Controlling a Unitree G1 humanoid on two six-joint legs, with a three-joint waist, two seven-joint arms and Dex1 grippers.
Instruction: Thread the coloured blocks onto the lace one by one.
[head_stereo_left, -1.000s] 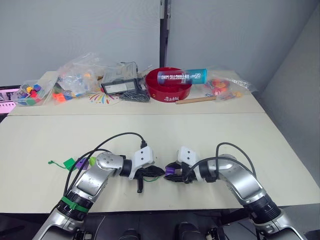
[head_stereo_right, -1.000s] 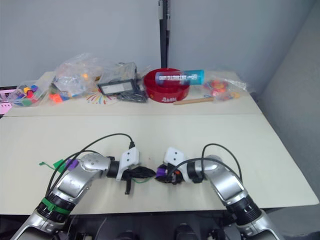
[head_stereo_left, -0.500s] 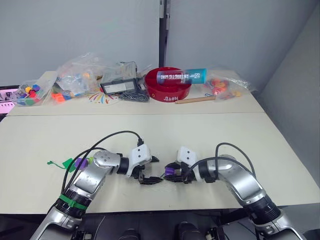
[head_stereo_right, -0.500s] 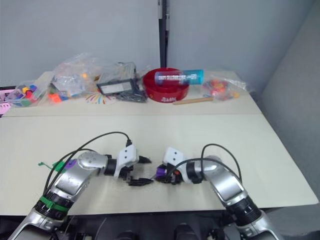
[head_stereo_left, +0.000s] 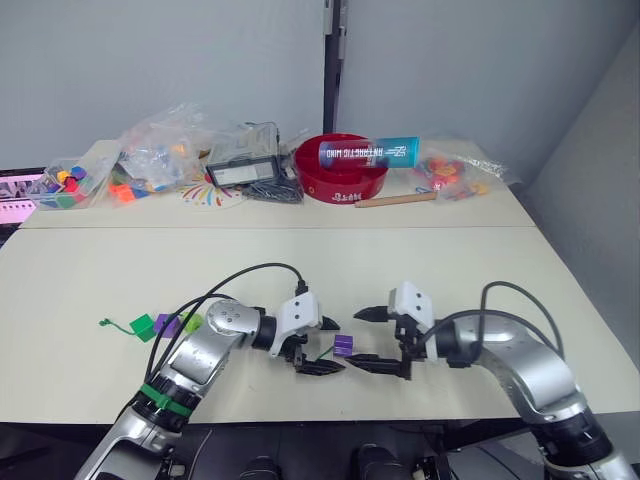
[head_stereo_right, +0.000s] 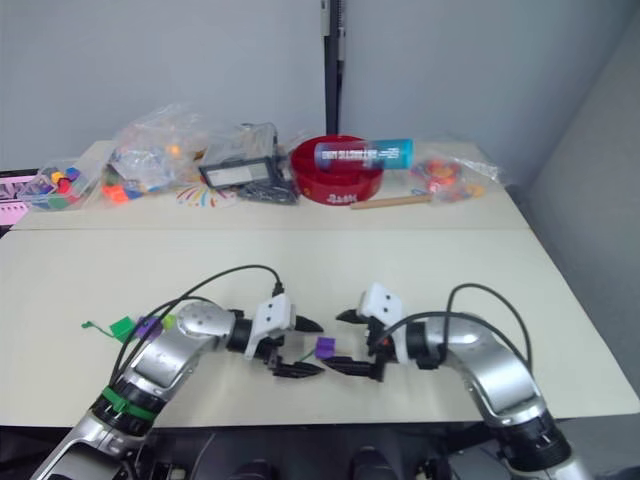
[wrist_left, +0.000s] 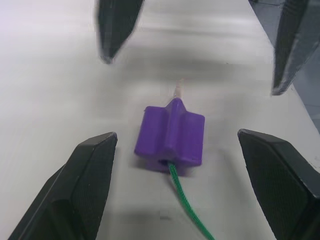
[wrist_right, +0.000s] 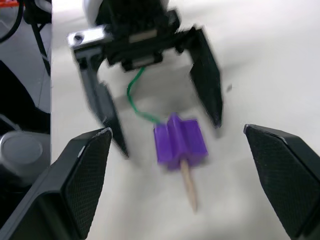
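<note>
1. On the near part of the table (head_stereo_left: 420, 270), a purple block (head_stereo_left: 343, 346) lies flat between the two grippers, touched by neither.
2. The lace (wrist_left: 187, 210) — a thin green cord — enters the block's hole on the side facing the left gripper, and its pale tan tip (wrist_right: 188, 186) sticks out of the opposite side, toward the right gripper.
3. The left gripper (head_stereo_left: 322, 345) has its jaws released and spread wide; one finger points over the table just beside the block, and the other rests low, nearer the table's front edge.
4. The right gripper (head_stereo_left: 375, 339) faces it from the other side, jaws likewise spread apart and holding nothing, with the block lying in the gap between the two pairs of fingertips.
5. Well apart to the robot's left, three more blocks sit in a row on the table: a darker green block (head_stereo_left: 143, 327), a second purple block (head_stereo_left: 166, 324) just beside it, and a lime green block (head_stereo_left: 190, 322) next to that, partly behind the left arm's black cable.
6. The lace's knotted tail (head_stereo_left: 104, 323) lies just beyond the darker green block.
7. Along the far edge of the table stand a red bowl (head_stereo_left: 340, 179) with a blue-capped tube (head_stereo_left: 368, 153) laid across it, clear bags of toys (head_stereo_left: 150, 155) and a wooden stick (head_stereo_left: 395, 200).
</note>
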